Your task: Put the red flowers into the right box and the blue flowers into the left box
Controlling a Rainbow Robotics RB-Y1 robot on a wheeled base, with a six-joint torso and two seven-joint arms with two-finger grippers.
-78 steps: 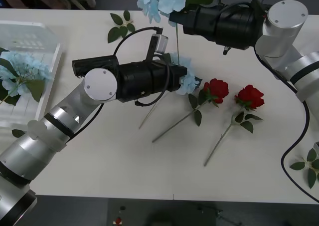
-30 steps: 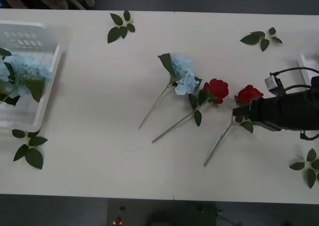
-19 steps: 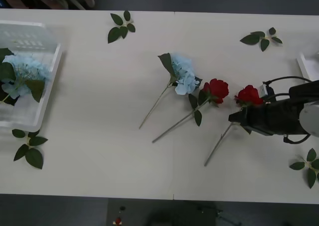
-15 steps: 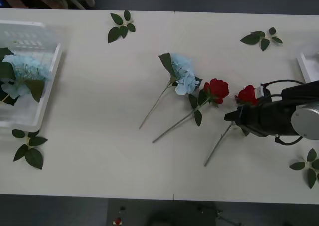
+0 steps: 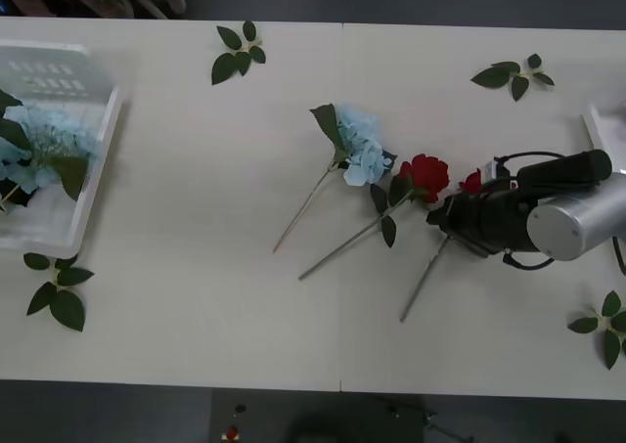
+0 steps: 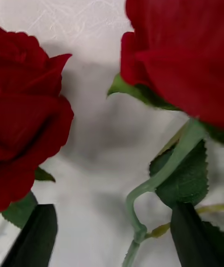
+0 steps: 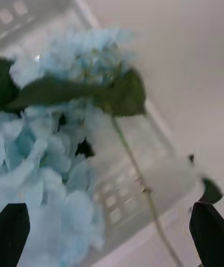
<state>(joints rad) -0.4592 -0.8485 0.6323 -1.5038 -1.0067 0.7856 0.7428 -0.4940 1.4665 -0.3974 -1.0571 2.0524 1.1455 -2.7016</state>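
Lying in the left box (image 5: 93, 159) at the desk's (image 5: 196, 306) left edge are blue flowers (image 5: 44, 140); the left gripper (image 7: 109, 229) hangs over them with its black jaws spread wide and empty. Near the desk's middle rests another blue flower (image 5: 362, 150), its stem trailing toward the near edge. Just beside it lie two red flowers (image 5: 425, 176), blooms side by side. The right gripper (image 5: 440, 218) reaches between them, jaws open, one finger (image 6: 32, 234) on each side of the second rose's stem (image 6: 163, 174). A corner of the right box (image 5: 599, 128) shows at the desk's right edge.
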